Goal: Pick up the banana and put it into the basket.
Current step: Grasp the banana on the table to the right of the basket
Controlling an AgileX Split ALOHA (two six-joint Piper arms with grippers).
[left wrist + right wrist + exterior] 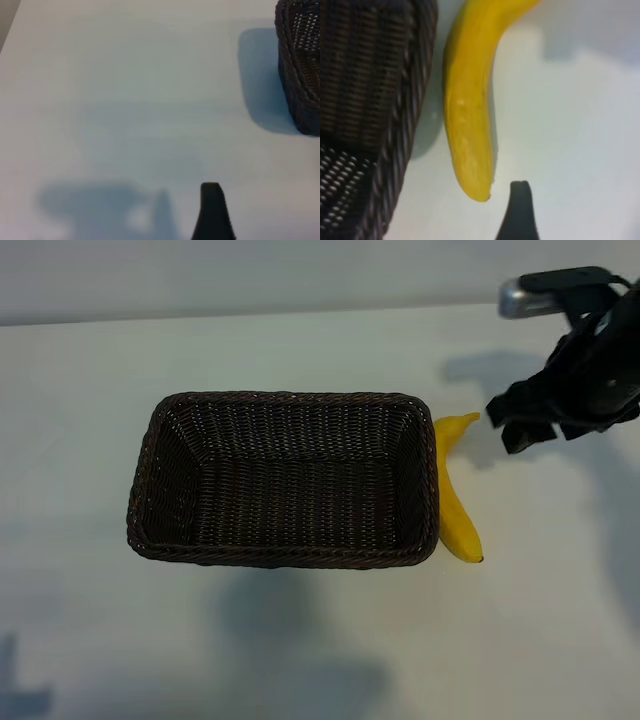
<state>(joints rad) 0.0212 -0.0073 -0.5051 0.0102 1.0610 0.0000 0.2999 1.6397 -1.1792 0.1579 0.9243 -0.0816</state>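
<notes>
White tabletop (300, 640), plain, with a pale wall band along the far edge; soft shadows lie on it.

Count: one basket, one banana, two grippers.

One basket (283, 480), dark-brown woven wicker, rectangular with rounded corners and a braided rim, sits mid-table, long side running left to right. Nothing inside it.

One banana (456, 502), bright yellow, lies on the table just outside the basket's right short wall, close against the rim, running far to near. Its stem end curves off to the right at the far end; its dark tip points to the near side. In the right wrist view the banana (470, 110) lies alongside the basket wall (375, 100), a thin strip of table showing between them lower down.

Right gripper (530, 425), black, hangs above the table to the right of the banana's stem end, apart from it, tilted downward. Jaws spread wide, holding nothing. One fingertip (519, 210) shows beside the banana's end.

Left gripper is out of the exterior view; one dark fingertip (212, 212) shows over bare table, well left of the basket corner (300, 65). Jaws apart, empty.
</notes>
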